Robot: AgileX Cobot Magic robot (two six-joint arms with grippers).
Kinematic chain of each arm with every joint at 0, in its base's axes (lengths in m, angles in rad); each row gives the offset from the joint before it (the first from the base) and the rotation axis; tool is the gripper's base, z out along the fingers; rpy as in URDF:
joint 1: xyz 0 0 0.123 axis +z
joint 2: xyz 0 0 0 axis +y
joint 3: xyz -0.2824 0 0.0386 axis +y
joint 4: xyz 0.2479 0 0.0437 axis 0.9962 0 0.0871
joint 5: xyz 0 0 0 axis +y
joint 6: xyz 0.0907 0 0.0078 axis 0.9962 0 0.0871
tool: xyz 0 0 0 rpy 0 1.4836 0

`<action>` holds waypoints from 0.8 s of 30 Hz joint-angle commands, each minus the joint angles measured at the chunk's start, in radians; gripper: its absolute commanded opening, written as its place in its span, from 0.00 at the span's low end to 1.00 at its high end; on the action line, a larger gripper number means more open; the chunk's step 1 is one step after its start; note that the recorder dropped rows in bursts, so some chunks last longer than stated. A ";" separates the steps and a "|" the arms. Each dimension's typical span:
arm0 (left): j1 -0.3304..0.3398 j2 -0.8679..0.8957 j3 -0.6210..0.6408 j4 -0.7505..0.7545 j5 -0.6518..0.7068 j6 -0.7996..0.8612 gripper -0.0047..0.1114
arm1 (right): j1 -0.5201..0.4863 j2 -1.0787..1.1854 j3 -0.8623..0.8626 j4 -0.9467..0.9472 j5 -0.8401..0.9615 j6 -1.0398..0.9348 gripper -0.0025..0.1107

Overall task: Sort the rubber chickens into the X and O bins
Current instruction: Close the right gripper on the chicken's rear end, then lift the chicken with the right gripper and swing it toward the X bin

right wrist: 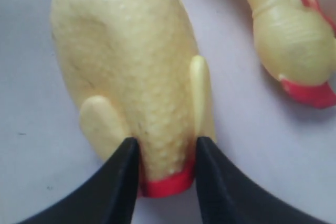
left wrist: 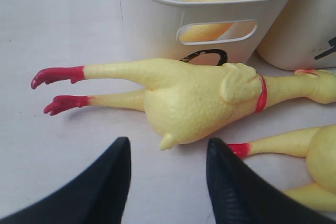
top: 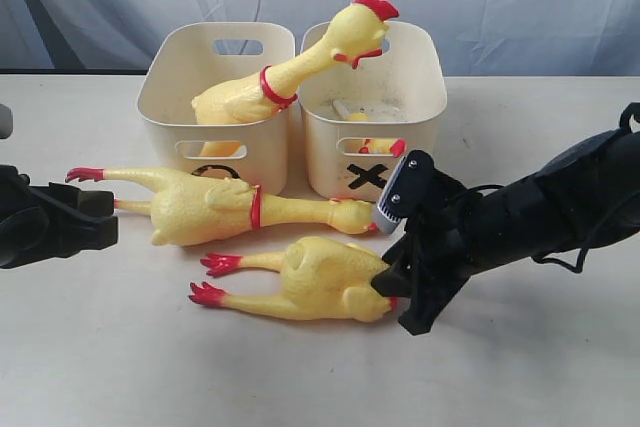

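The headless body (right wrist: 131, 66) is pinched at its red-ringed neck end by the right fingers (right wrist: 113, 187), one set against each side. It lies on the table (top: 520, 347), feet pointing away from that arm, just in front of the whole chicken (top: 200, 209) stretched out before the O bin (top: 165, 117). The step in hand is judged to be its pickup for the X bin (top: 325, 147), since a whole bird (top: 240, 102) is lodged in the O bin and a small yellow-and-red piece (top: 383, 146) is seen in the other. The hold is taken at the very end of a long, soft toy, so sag and swing are to be expected. A straight lift is advised, high enough for the dangling feet to be carried over the rim and past the neighbouring chicken's head, with release made low inside the tub. The body is pale yellow and pebbled, with stubby wings and red feet. The left fingers (left wrist: 100, 187) are spread, with nothing between them, near the whole chicken's rump
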 commanded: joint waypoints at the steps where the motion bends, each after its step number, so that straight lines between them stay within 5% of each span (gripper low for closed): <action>1: 0.004 0.006 -0.005 -0.009 -0.013 -0.002 0.42 | 0.000 0.004 -0.001 -0.042 0.049 0.063 0.02; 24: 0.004 0.006 -0.005 -0.009 -0.013 -0.002 0.42 | 0.000 -0.399 -0.001 -0.278 0.251 0.599 0.01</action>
